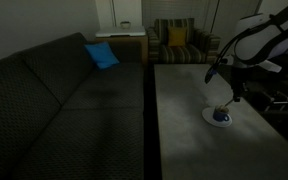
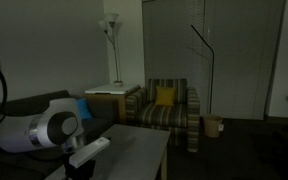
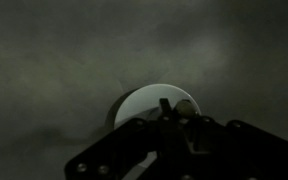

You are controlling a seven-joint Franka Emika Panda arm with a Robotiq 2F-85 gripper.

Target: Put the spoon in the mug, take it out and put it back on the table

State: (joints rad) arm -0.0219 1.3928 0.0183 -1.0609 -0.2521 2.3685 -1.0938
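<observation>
Plain grey on the long flat table top (image 1: 184, 125). Dark with tiny speckles on the big soft sofa (image 1: 54, 95). Bright blue on the square cushion (image 1: 101, 55). Dark and light stripes on the padded armchair (image 2: 174, 112), yellow on its small pillow (image 2: 165, 97). White on the round saucer (image 3: 139, 105), dark blue on the little mug (image 1: 222, 117).

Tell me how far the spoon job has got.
Done: nothing certain. In hand: the gripper hangs right over the mug on its saucer; the spoon is dim, so inserting or removing is unclear. Left: spoon in the mug, pinched in the gripper.
</observation>
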